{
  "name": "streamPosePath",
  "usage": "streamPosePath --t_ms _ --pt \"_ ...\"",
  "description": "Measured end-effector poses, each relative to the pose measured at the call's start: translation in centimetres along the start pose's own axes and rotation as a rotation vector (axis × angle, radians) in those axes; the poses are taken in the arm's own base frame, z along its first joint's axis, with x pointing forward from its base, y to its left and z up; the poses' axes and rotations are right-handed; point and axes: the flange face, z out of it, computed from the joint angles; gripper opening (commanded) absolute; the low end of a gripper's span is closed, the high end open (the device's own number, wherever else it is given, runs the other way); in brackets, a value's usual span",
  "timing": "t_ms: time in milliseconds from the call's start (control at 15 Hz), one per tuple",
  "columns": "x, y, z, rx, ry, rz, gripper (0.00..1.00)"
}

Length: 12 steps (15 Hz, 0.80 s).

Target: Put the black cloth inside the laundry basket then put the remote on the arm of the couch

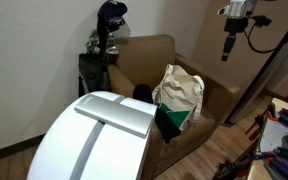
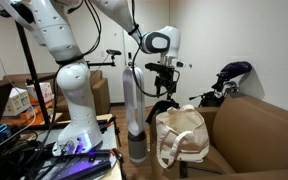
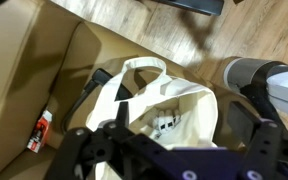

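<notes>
Gripper [image 3: 189, 120] – laundry basket [image 3: 149, 68] below, contents unclear.

The tan couch [image 1: 144, 50] stands on a wood floor [image 3: 124, 20]. On its seat cushion sits the laundry basket [image 3: 169, 105], slumped, with its handles up. The black cloth [image 3: 96, 82] lies on the cushion against the basket's side. A small remote [image 3: 42, 130] rests apart from both, seemingly near the cushion's edge.

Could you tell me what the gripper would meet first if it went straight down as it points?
Most likely the laundry basket, which sits centred below the gripper in the wrist view, though depth is unclear.
</notes>
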Motion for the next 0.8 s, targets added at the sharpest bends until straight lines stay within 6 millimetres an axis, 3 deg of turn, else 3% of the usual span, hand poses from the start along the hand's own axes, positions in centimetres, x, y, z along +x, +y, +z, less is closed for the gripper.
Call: streamPosePath --t_ms 600,800 --pt "4.3 -15.3 4.3 -0.063 0.099 -0.191 1.0" --pt "4.7 -19.0 6.6 -0.037 0.11 -0.222 1.0"
